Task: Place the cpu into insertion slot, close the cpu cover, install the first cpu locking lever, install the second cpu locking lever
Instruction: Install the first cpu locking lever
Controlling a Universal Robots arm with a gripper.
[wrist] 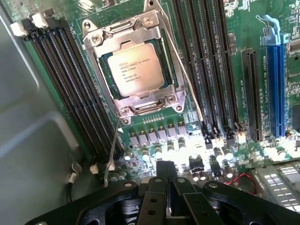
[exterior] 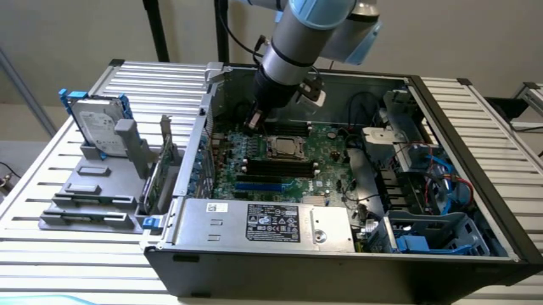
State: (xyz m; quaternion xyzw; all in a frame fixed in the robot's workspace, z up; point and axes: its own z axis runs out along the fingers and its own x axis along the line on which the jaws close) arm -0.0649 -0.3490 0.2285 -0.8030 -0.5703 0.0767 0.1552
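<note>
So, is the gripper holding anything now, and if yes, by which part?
Nothing is held. The gripper has its jaws shut with nothing between them. The cpu lies on the board under the cpu cover, apart from the gripper.

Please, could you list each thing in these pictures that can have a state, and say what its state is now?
cpu, lying flat in the cover's window.
cpu cover, closed down over the cpu.
lever along the cover, lies beside it; cannot tell whether it is latched.
lever at the cover's corner, sticks out, seemingly unlatched.
pincer, shut, holding nothing.
computer case, open.
</note>
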